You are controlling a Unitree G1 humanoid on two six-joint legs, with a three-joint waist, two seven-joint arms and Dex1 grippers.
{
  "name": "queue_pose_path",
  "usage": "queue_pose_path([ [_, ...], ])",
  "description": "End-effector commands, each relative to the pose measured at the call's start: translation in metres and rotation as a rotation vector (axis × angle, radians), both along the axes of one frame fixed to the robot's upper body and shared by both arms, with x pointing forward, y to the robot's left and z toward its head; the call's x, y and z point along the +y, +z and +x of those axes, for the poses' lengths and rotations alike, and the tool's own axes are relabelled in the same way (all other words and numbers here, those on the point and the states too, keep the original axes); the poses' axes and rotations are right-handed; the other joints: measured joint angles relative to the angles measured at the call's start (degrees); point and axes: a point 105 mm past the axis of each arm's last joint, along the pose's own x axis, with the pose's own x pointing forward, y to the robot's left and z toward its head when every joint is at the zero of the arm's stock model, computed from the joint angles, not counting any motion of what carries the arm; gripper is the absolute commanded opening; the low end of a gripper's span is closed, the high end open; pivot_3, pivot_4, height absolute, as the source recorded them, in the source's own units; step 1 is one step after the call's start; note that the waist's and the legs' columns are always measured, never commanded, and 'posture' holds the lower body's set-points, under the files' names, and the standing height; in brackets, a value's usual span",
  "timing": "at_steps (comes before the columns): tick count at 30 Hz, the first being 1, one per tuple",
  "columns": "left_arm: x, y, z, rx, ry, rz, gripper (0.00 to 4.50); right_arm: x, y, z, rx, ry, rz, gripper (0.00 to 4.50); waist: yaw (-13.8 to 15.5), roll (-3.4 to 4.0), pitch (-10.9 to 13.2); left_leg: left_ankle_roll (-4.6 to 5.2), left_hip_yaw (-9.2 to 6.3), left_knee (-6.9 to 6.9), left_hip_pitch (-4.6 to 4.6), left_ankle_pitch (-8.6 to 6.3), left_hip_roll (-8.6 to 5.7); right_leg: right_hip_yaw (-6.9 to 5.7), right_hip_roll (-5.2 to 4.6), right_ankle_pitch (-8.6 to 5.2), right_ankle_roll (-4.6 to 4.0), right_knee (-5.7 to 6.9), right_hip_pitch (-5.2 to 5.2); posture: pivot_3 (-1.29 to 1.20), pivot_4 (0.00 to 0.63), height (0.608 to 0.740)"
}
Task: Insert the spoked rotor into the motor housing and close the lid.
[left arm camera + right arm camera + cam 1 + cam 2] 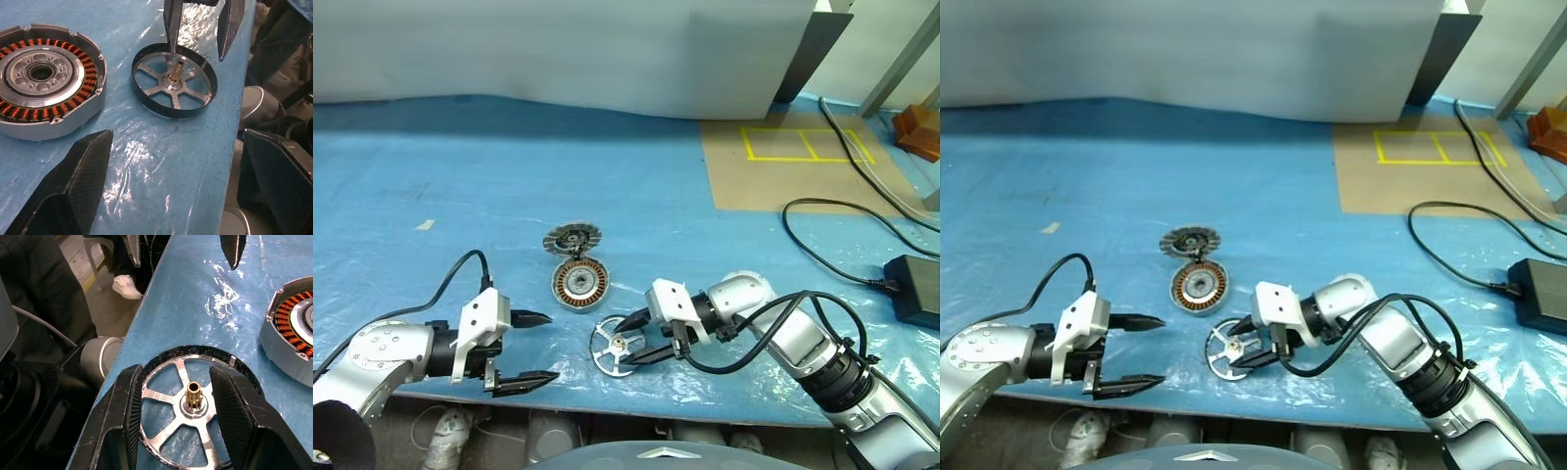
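A: Three parts lie apart on the counter (431,176), so nothing is assembled yet. The rotor (615,345) sits near the front edge, the housing (579,283) just behind it, the lid (572,238) behind that, touching the housing's rim.

B: And the hands?

A: The right hand (636,340) is down over the rotor, one finger on each side of the hub, not yet pinching. The left hand (536,348) hangs spread wide and empty, off to the left.

B: So everything is left: lift, seat it, then the lid.

A: Yes, I judge so. The rotor is a thin black ring with bright metal spokes and a brass toothed shaft. The housing is a grey metal cup ringed with copper coils. The lid is ribbed. Glossy, wrinkled blue plastic covers the counter.
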Motion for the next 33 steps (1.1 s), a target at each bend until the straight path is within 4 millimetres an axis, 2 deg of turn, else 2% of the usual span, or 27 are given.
queue_pose_path([
  [1, -0.007, 0.006, -0.004, -0.030, -0.028, -0.009, 4.50, 0.004, 0.000, -0.002, -0.003, 0.007, 0.016, 2.18, 0.00, 0.00, 0.00, 0.00, 0.00, 0.00, 0.00, 0.00, 0.00, 0.00, 0.00, 0.00, 0.00, 0.00, 0.00, 0.00, 0.150, 0.740],
  [13, -0.011, 0.008, 0.001, -0.053, -0.023, -0.007, 4.50, 0.004, -0.020, 0.006, 0.013, -0.049, -0.010, 2.18, -0.02, 0.00, 0.00, 0.00, 0.00, 0.03, 0.01, 0.00, 0.01, 0.00, 0.01, 0.00, 0.00, 0.05, 0.00, 0.00, 0.150, 0.740],
  [16, -0.013, 0.010, 0.003, -0.060, -0.024, -0.013, 4.50, 0.002, -0.023, 0.008, 0.012, -0.057, -0.019, 1.54, 0.00, 0.00, 0.00, 0.00, 0.00, 0.04, 0.00, 0.00, 0.00, 0.00, 0.00, 0.00, 0.00, 0.05, 0.00, 0.00, 0.150, 0.740],
  [20, -0.013, 0.010, 0.006, -0.065, -0.024, -0.012, 4.50, -0.001, -0.023, 0.008, 0.014, -0.061, -0.021, 0.19, 0.01, 0.00, 0.00, -0.01, 0.00, 0.05, 0.01, 0.01, 0.01, 0.00, 0.01, 0.00, 0.00, 0.06, 0.00, 0.00, 0.150, 0.740],
  [22, -0.014, 0.009, 0.007, -0.067, -0.023, -0.011, 4.50, -0.002, -0.020, 0.010, 0.016, -0.072, -0.015, 0.17, 0.02, 0.00, 0.00, -0.01, 0.00, 0.06, 0.01, 0.01, 0.00, 0.00, 0.01, 0.00, 0.00, 0.06, 0.00, 0.00, 0.150, 0.740],
  [25, -0.014, 0.009, 0.009, -0.071, -0.021, -0.012, 4.50, -0.001, -0.007, 0.017, 0.077, -0.127, 0.037, 0.17, 0.02, 0.00, 0.00, -0.01, 0.00, 0.08, 0.01, 0.01, 0.01, 0.01, 0.01, 0.01, -0.01, 0.08, 0.01, 0.00, 0.150, 0.740],
  [33, -0.018, 0.024, 0.022, -0.146, -0.024, -0.091, 4.50, -0.007, 0.068, 0.033, 0.535, -0.312, 0.364, 0.17, 0.18, 0.01, 0.00, -0.12, -0.01, 0.21, 0.03, 0.08, 0.02, 0.02, 0.01, 0.01, -0.02, 0.23, 0.02, 0.00, 0.150, 0.740],
])
